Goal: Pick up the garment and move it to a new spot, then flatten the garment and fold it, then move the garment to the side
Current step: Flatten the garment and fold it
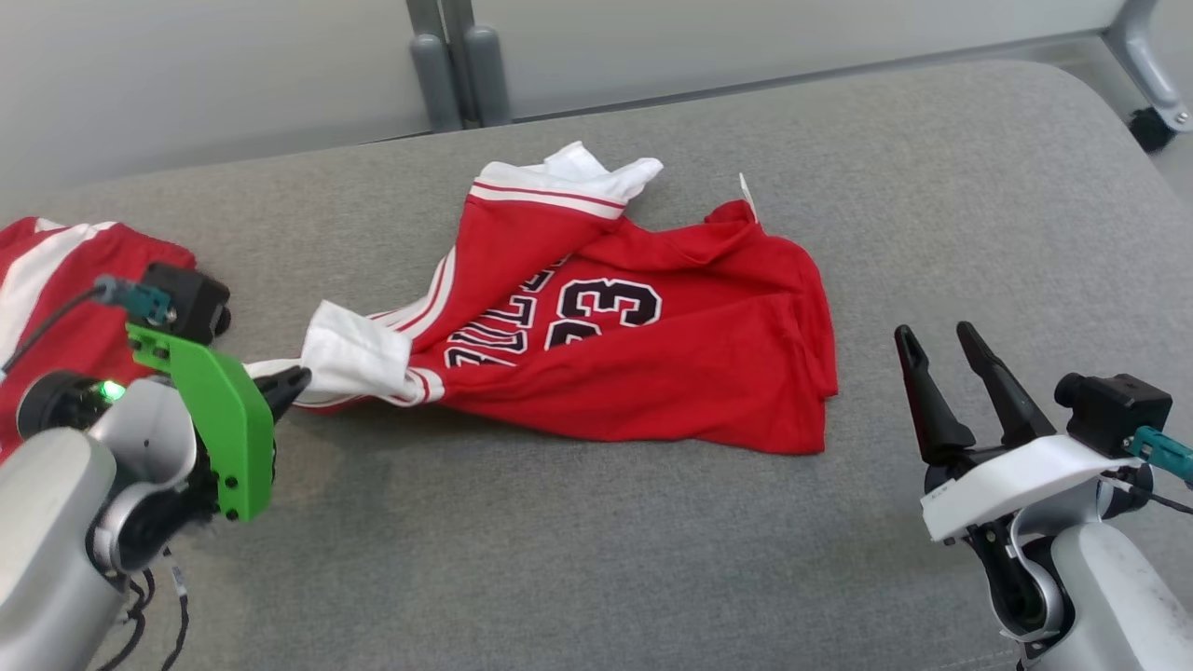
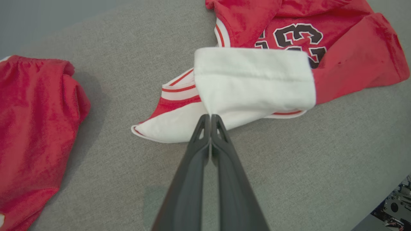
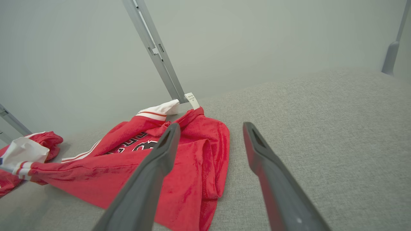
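The garment [image 1: 643,373] is a red jersey with white trim and a black number, lying crumpled in the middle of the grey padded surface [image 1: 596,559]. My left gripper [image 1: 296,380] is shut on the edge of its white sleeve cuff, at the jersey's left end. In the left wrist view the two fingertips [image 2: 210,117] pinch the lower edge of the folded white cuff of the garment [image 2: 253,77]. My right gripper [image 1: 935,335] stands open at the lower right, off the cloth and holding nothing. In the right wrist view, the right gripper [image 3: 211,126] points past the garment's [image 3: 199,166] right edge.
A second red and white cloth [image 1: 56,280] lies bunched at the far left edge, also seen in the left wrist view [image 2: 35,128]. Grey metal frame legs [image 1: 457,65] stand behind the surface, and a caster wheel [image 1: 1156,126] is at the back right.
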{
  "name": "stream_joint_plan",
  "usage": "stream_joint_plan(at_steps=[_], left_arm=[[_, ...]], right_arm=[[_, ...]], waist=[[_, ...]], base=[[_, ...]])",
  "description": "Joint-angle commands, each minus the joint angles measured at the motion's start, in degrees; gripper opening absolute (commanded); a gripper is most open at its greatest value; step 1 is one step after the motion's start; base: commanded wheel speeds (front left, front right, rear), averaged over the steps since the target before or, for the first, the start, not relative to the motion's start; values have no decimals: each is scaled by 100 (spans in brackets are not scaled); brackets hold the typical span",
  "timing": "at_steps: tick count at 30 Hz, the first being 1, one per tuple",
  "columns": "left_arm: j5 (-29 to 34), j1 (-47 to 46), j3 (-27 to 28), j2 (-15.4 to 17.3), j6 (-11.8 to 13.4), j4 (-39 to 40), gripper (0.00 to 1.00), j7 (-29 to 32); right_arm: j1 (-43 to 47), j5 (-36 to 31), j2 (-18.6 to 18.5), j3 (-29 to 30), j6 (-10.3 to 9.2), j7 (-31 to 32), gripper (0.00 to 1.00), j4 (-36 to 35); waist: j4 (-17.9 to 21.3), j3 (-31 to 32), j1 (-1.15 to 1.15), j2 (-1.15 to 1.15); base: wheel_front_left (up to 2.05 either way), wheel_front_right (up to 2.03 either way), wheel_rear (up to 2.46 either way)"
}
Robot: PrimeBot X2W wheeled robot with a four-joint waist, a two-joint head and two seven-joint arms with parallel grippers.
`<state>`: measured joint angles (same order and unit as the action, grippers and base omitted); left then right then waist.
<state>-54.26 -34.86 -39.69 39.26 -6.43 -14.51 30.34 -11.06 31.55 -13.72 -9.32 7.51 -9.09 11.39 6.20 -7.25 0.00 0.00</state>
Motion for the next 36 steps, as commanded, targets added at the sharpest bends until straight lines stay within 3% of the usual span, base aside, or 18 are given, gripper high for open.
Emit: stream_joint_plan(at_steps=[1, 9, 10, 11, 12, 19, 26, 33, 36], left_arm=[[-89, 242, 34, 82, 90, 165, 0, -74], [-265, 1677, 172, 156, 783, 904, 0, -806], [-297, 1869, 173, 107, 857, 909, 16, -929], [-310, 2006, 169, 65, 911, 890, 51, -1029], [-285, 2144, 164, 23, 984, 841, 100, -1156], [-40, 2516, 132, 13, 1139, 708, 100, -1664], [511, 2355, 603, 91, 1733, 1330, 100, -2754], [1144, 2478, 845, -384, 2460, 1748, 100, -4048], [1300, 2643, 899, -632, 2614, 1665, 100, -4367]], right_arm=[[105, -42, -15, 54, -4, 42, 100, -42], [332, -180, 25, 277, -4, 216, 100, -297], [364, -197, 19, 318, -4, 247, 100, -341], [388, -216, 13, 349, -4, 279, 100, -371], [412, -231, 6, 386, -4, 299, 100, -403], [539, -311, -6, 582, -4, 453, 100, -626], [645, -391, 82, 709, -4, 472, 100, -781], [789, -461, 221, 779, -4, 284, 100, -734], [860, -504, 249, 743, -4, 288, 100, -647]], waist=[[-418, 312, 0, 0], [-641, 367, 0, 0], [-657, 355, 0, 0], [-667, 344, 0, 0], [-680, 330, 0, 0], [-731, 303, 0, 0], [-682, 360, 0, 0], [-550, 440, 0, 0], [-509, 461, 0, 0]], base=[[0, 0, 0], [0, 0, 0], [0, 0, 0], [0, 0, 0], [0, 0, 0], [0, 0, 0], [0, 0, 0], [0, 0, 0], [0, 0, 0]])
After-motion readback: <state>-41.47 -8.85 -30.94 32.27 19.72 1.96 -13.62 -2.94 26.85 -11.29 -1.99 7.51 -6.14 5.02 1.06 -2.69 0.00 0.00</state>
